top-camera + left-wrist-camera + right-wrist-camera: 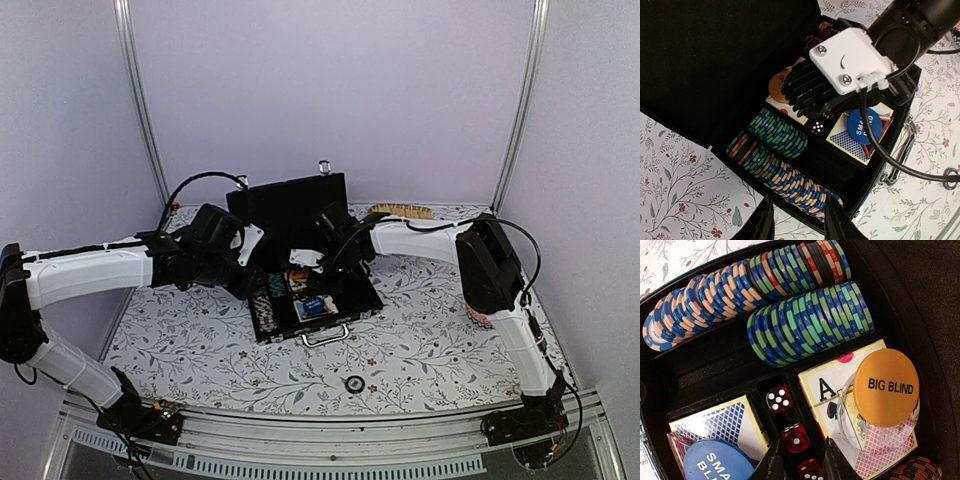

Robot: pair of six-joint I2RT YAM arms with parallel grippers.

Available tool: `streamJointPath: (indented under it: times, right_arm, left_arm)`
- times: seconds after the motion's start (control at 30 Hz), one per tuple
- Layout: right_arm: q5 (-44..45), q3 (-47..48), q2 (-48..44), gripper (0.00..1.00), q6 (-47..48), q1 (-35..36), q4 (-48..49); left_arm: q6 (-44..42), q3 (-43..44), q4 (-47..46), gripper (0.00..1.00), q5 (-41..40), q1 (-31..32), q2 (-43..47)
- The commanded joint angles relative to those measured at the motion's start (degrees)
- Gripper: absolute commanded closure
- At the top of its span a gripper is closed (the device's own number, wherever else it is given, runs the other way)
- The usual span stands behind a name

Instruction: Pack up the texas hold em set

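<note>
Case [285, 210] mid-table, lid up; chips [805, 320], decks [715, 425], dice [779, 399] loaded. Right gripper [805, 460] parted over dice, empty. Left gripper [799, 222] hovers open above case edge. To do: black disc [354, 384] near table's front edge, then latching.

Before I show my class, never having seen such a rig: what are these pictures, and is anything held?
A white left arm and right arm are bolted to a floral table. The overhead picture looks from behind them; the other two come from wrist cameras. Between them lies an open black rectangular briefcase holding rows of striped chips, card decks, small red dice, an orange round disc and a blue round disc. A small round black disc lies loose nearby. The right fingers stand parted over the dice, seemingly holding nothing; the left fingers hover open above the briefcase's edge.
</note>
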State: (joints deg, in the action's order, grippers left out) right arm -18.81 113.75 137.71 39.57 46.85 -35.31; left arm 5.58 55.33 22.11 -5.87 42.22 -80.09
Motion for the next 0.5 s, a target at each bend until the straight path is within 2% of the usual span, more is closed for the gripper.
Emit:
streamJointPath:
  times: [0.0,0.27,0.47]
  right_arm:
    - [-0.11,1.29,0.07,0.70,-0.26,0.29,-0.69]
    - [3.09,1.16,-2.43,0.70,0.24,-0.23,-0.70]
    - [4.30,-1.62,-9.89,0.67,0.27,-1.51,-0.71]
  left_arm:
    - [-0.71,-0.79,-0.88,0.64,-0.46,0.55,-0.02]
    - [-0.74,0.11,-0.55,0.64,-0.25,0.53,-0.35]
    - [-0.75,1.41,0.58,0.64,0.03,0.56,-0.51]
